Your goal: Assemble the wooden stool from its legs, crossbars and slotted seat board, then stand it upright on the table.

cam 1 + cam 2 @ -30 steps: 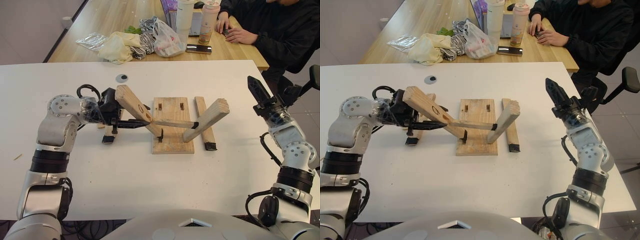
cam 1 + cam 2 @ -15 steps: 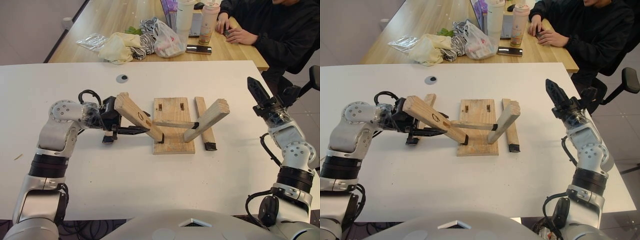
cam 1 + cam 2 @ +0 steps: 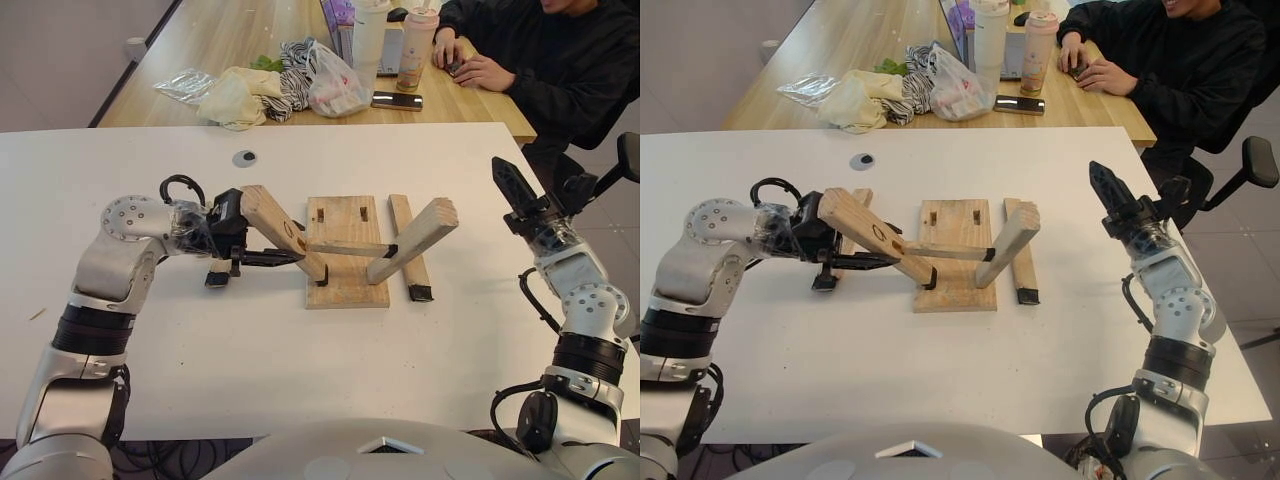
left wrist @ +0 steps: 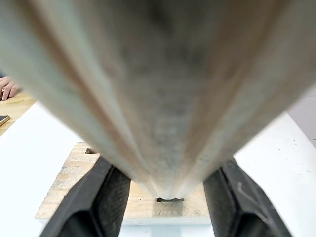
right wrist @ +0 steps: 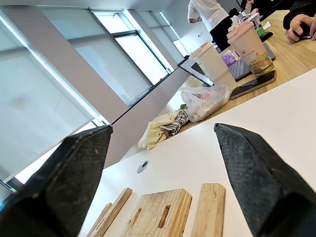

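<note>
Your left gripper [image 3: 272,257], at centre left of the frame, is clamped on a wooden leg [image 3: 280,228] that slants down to the left edge of the slotted seat board [image 3: 345,288]. The board lies flat mid-frame on the white table [image 3: 300,370]. A thin crossbar [image 3: 345,247] joins that leg to a second leg [image 3: 415,238], which leans on the board's right side. Just right of the board, a loose leg [image 3: 401,212] lies flat. Your right gripper [image 3: 502,172] hovers at the right edge, fingers apart, holding nothing.
</note>
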Available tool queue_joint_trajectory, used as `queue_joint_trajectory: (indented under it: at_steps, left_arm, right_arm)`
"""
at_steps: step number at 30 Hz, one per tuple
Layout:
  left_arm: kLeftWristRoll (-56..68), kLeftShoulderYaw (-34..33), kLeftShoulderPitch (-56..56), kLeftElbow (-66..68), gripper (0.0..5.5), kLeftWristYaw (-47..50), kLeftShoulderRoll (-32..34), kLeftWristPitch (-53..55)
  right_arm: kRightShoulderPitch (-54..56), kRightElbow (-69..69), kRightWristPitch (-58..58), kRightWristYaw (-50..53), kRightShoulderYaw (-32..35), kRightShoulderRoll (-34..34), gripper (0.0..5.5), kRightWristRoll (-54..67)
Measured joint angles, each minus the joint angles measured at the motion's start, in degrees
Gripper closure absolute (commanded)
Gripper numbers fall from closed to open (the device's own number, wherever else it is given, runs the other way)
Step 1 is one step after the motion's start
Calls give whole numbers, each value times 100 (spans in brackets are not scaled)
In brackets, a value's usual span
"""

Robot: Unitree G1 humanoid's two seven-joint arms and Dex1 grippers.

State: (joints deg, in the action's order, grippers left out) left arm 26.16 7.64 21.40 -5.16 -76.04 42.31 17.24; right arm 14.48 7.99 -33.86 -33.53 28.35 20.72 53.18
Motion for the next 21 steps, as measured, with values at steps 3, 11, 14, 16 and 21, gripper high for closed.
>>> queue_joint_trajectory:
  at_steps: [3,11,14,16,21]
  left_arm:
    - [6,10,17,-180,351,15,130,188]
    - [-28,175,-97,-251,351,70,288,378]
    - [-28,183,-112,-265,351,122,288,378]
    - [-26,191,-115,-289,351,166,288,402]
    - [-22,287,-110,-409,351,372,254,492]
  right_arm:
    - [0,16,4,0,-2,1,171,-16]
    - [-2,36,11,1,-24,1,171,-104]
    - [-2,49,10,-1,-31,0,171,-127]
    - [-2,51,10,-3,-40,1,171,-139]
    - [-11,-128,130,167,-202,3,171,-429]
